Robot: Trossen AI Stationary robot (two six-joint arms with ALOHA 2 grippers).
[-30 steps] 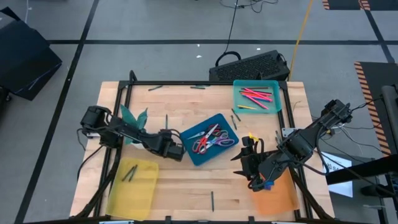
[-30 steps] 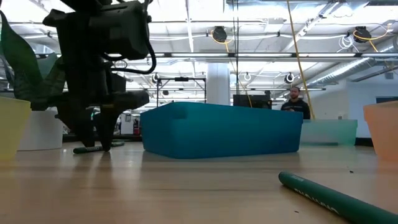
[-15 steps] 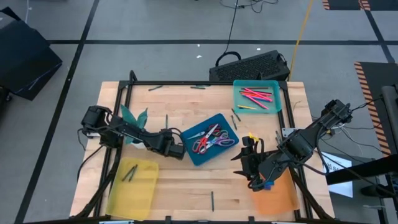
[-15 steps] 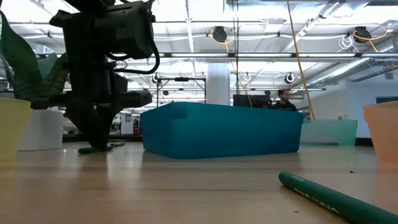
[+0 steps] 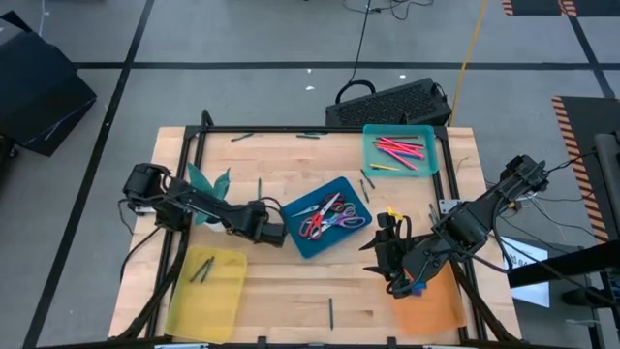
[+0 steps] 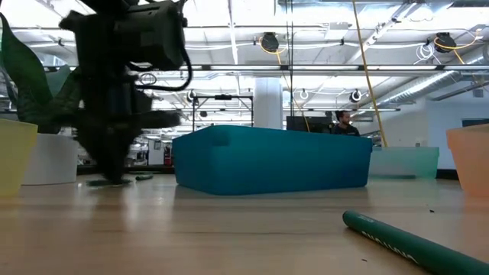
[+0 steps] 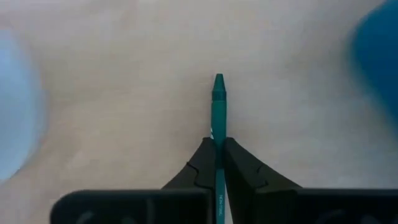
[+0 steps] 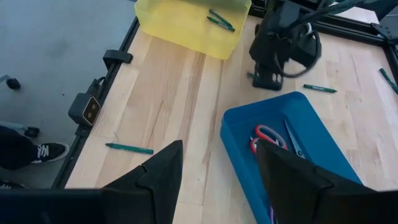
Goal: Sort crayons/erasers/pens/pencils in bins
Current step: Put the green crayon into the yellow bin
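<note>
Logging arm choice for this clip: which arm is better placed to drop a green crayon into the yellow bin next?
Left. The left gripper is already shut on a green crayon, and sits just beside the blue tray. The right gripper is open across the table by the orange bin.

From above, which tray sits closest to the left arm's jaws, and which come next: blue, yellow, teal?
In the high view, from the left gripper:
1. Blue tray, right beside it toward the table's middle.
2. Yellow tray, at the near left corner.
3. Teal tray, at the far right corner.
</note>
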